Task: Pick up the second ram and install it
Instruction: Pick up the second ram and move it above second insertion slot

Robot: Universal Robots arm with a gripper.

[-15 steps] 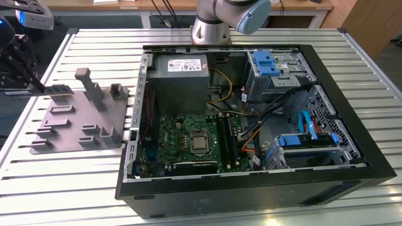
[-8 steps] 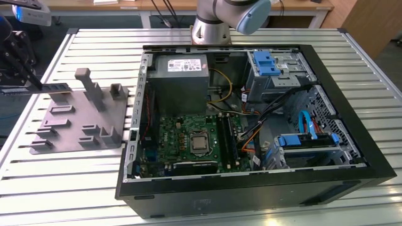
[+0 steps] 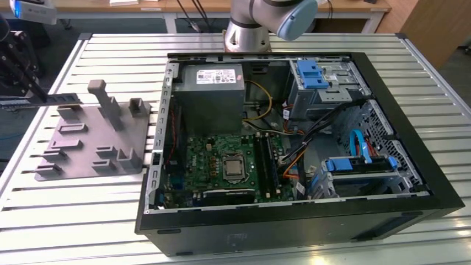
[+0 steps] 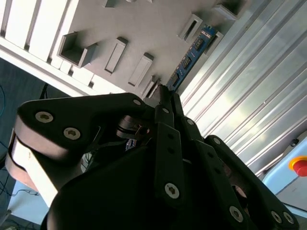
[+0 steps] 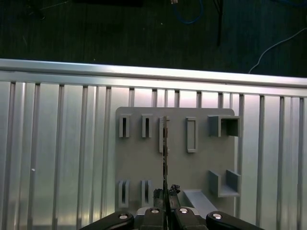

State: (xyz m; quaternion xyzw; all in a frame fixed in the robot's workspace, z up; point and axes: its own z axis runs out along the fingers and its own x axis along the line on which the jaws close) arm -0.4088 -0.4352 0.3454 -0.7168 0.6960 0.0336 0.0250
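The second ram (image 3: 65, 99) hangs level above the far end of the grey tray (image 3: 88, 160), at the exterior view's left. My gripper (image 3: 41, 97) is shut on the middle of it. In the second wrist view the ram (image 4: 192, 52) reaches out from between the black fingertips (image 4: 165, 103) over the tray's slots. The first wrist view has the ram (image 5: 165, 148) edge-on as a thin dark line above the tray (image 5: 139, 163), with the gripper (image 5: 165, 195) shut partway along it. The motherboard (image 3: 213, 160) lies inside the open computer case (image 3: 294, 221), with long memory slots (image 3: 266, 160) beside the silver socket.
The grey tray carries upright pegs (image 3: 103, 105) and empty slot holders. The open case holds a power supply (image 3: 212, 83), blue drive brackets (image 3: 312, 74) and loose cables (image 3: 324, 132). Everything stands on a slatted metal table (image 3: 74, 221), whose edge (image 5: 144, 72) lies beyond the tray.
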